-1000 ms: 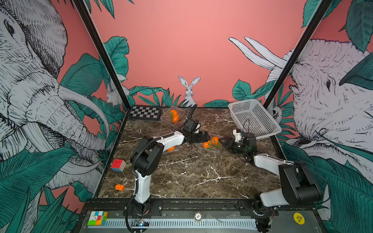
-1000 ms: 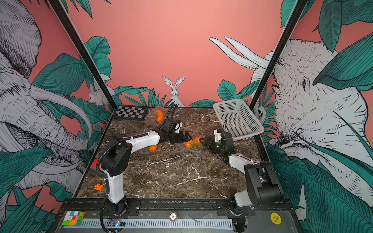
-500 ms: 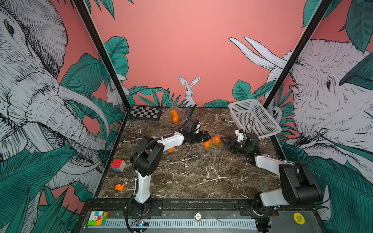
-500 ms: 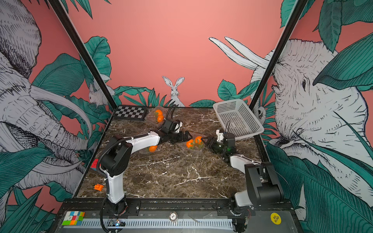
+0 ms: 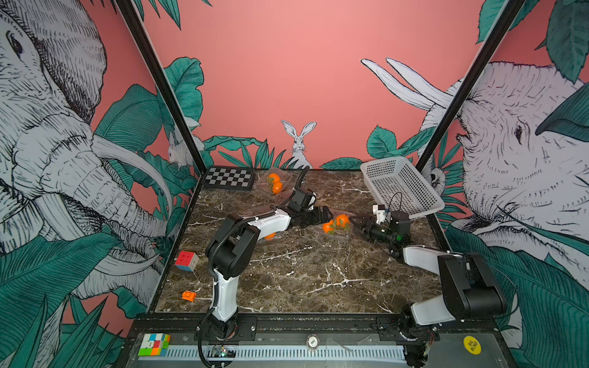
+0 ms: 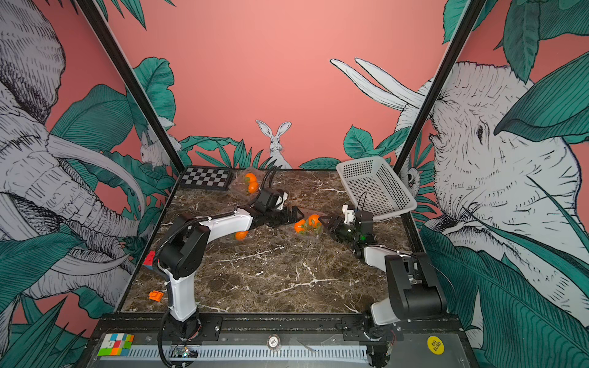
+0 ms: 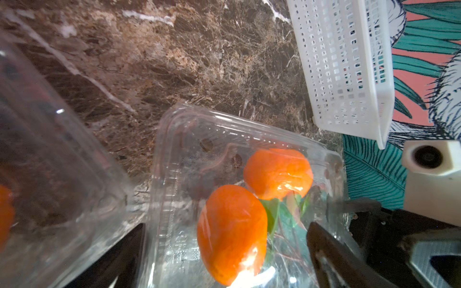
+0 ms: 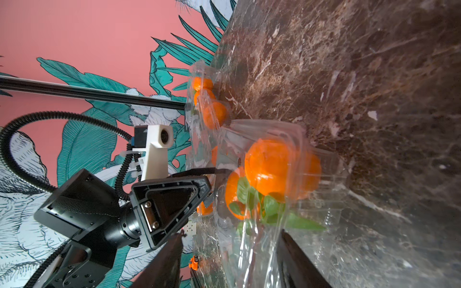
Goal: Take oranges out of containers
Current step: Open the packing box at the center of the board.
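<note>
**Stock at centre**

Two small round bright oranges (image 5: 342, 220) with green leaves lie inside one clear plastic clamshell box (image 7: 189, 139) on the brown marble tabletop (image 5: 302, 274).
Left hand (image 5: 328, 212): wide open, astride the box.
Right hand (image 5: 354, 221): jaws apart at the box edge; grip cannot be told.
Top views only: five oranges in all; yellow sticker (image 5: 472, 345) reads "BIG BLIND".

Right gripper (image 5: 355, 222) narrowed slightly, drew back; container (image 5: 338, 232) with 2 oranges (image 5: 342, 220) shifted rightward.
</note>
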Motion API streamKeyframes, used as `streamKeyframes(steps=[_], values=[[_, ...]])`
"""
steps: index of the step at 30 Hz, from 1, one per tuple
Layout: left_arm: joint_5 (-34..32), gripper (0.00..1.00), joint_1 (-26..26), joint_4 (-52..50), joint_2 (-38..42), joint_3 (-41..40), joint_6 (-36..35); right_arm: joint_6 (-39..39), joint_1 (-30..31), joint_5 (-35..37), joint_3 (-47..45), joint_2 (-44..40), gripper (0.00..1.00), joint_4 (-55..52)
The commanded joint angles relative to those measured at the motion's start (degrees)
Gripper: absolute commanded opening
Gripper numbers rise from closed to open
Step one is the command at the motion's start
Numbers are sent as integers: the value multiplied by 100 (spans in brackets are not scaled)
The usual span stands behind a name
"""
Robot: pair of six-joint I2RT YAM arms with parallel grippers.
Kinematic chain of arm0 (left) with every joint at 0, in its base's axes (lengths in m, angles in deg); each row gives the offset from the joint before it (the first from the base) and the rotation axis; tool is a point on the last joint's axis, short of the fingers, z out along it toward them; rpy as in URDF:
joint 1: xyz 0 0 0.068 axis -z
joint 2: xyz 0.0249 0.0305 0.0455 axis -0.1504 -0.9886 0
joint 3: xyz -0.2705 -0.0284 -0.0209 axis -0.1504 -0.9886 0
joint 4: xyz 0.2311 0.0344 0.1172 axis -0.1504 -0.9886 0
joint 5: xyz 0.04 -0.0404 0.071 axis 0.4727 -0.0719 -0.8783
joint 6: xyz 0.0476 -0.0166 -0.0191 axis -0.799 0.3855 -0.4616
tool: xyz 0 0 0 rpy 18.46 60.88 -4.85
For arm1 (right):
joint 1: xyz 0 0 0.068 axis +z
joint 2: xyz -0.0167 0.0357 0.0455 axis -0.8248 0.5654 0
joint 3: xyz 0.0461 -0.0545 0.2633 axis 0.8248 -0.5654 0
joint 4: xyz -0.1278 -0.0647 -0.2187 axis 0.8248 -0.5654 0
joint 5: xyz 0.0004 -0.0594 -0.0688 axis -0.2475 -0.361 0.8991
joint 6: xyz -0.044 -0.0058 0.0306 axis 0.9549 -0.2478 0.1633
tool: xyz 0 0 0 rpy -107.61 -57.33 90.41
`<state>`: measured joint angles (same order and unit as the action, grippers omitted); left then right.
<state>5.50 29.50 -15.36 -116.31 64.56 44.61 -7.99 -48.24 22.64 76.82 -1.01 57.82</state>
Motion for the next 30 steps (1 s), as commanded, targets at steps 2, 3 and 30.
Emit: streamKeyframes(steps=[2,3,30], values=[[144,99,24,343,43,-81,219,-208,9,-262,6,156,56,577],[152,99,22,397,36,-80,248,-225,8,-267,1,180,56,591],[36,99,23,559,-120,-76,344,-1103,-367,-831,-43,609,53,1621]])
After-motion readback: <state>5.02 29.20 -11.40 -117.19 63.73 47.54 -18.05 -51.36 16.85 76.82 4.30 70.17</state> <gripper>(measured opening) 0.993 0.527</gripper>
